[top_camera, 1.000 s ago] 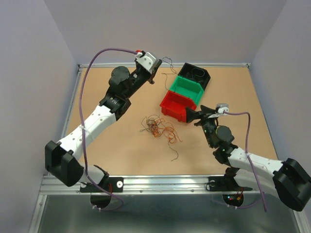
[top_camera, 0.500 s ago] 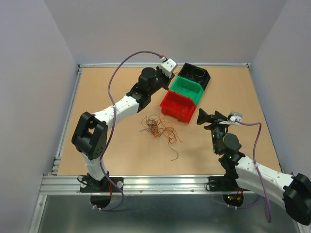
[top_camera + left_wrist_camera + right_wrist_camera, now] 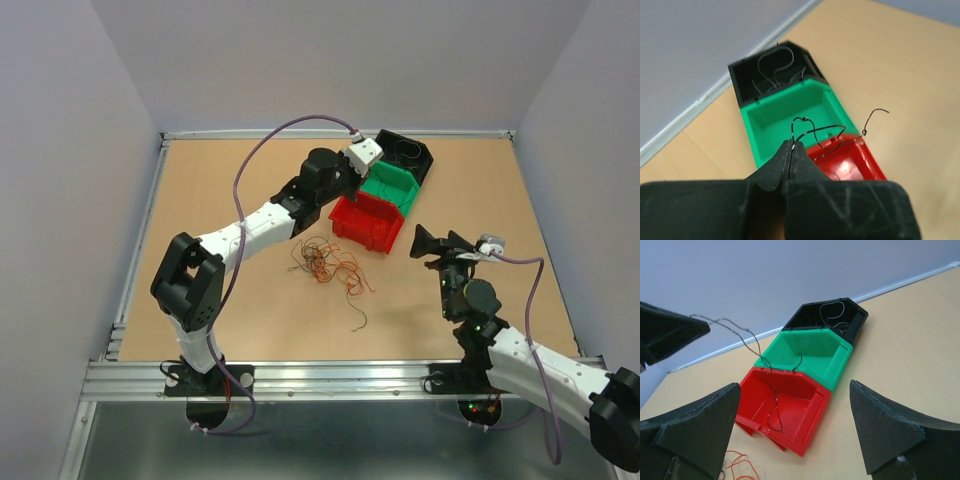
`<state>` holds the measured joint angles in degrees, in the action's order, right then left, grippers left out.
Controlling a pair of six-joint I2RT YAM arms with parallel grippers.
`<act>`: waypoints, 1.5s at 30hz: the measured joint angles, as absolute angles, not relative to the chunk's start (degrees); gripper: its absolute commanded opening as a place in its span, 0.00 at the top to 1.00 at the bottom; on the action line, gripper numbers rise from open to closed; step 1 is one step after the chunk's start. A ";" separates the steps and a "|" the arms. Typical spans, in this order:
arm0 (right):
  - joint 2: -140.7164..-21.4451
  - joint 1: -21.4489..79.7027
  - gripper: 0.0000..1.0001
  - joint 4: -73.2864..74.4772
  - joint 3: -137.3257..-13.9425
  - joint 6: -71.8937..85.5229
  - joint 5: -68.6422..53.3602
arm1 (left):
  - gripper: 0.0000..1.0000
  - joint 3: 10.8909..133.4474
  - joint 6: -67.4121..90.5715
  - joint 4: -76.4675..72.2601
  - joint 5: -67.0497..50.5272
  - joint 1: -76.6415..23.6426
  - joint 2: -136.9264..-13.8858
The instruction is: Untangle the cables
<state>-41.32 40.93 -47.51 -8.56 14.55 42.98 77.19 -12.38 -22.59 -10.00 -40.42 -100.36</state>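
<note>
My left gripper (image 3: 791, 146) is shut on a thin dark cable (image 3: 825, 131) and holds it above the red bin (image 3: 850, 162) and green bin (image 3: 785, 117). In the right wrist view that cable (image 3: 747, 337) runs from the left gripper (image 3: 687, 325) down into the red bin (image 3: 790, 410). In the top view the left gripper (image 3: 352, 180) is over the bins. A tangle of orange-brown and dark cables (image 3: 325, 262) lies mid-table. My right gripper (image 3: 430, 243) is open and empty, right of the tangle, and it faces the bins (image 3: 794, 385).
A black bin (image 3: 405, 152) behind the green bin (image 3: 390, 185) holds curled cables (image 3: 772, 67). One loose dark cable (image 3: 358, 318) lies nearer the front edge. Some orange strands (image 3: 740, 465) show at the bottom left of the right wrist view. Walls enclose the table.
My left arm has swung right from the back of the table to above the bins, carrying the dark cable. My right gripper has drawn back a little to the right and nearer.
</note>
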 measured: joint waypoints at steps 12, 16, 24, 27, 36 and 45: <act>-39.16 40.93 0.05 -45.80 -8.38 14.35 43.72 | 1.00 78.02 -20.58 -7.92 -6.44 -40.49 -102.15; -40.47 40.93 0.05 -45.52 -8.38 14.37 43.70 | 1.00 85.27 -23.38 -0.69 -7.11 -40.51 -108.36; -41.65 40.93 0.05 -45.36 -8.38 14.41 43.70 | 1.00 95.61 -28.91 14.22 -5.08 -42.92 -119.04; -41.71 40.93 0.05 -45.36 -8.38 14.50 43.55 | 0.99 101.47 -29.74 19.70 -4.89 -43.62 -123.44; -43.27 40.93 0.06 -45.36 -8.40 14.90 42.65 | 0.71 115.96 -30.13 30.96 -5.78 -43.81 -134.37; -41.50 40.93 0.06 -45.36 -8.40 15.03 42.35 | 0.43 109.01 -29.65 28.42 -5.52 -43.59 -130.34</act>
